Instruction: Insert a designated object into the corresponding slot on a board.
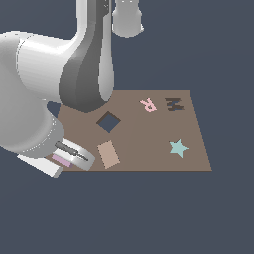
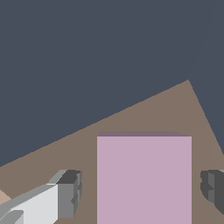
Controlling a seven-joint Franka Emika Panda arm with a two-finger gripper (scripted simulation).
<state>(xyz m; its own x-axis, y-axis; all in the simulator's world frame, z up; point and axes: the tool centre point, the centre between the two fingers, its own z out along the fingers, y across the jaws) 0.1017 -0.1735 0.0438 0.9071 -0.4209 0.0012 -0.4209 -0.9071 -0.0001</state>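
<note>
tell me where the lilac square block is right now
The lilac block lies at the board's near corner on the exterior view's left, beside the tan rectangular block; the end effector straddles it with fingers apart, not touching.

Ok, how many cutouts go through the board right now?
2. The diamond-turned square hole sits near the board's middle; the M-shaped cutout is at its far corner on the exterior view's right. The arm may hide more.

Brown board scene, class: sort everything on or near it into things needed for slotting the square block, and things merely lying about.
Needed:
lilac-pink square block
diamond-turned square hole
brown board
gripper, fingers open either side of the block

Lying about:
tan rectangular block
pink letter R
teal star
dark M-shaped cutout
</note>
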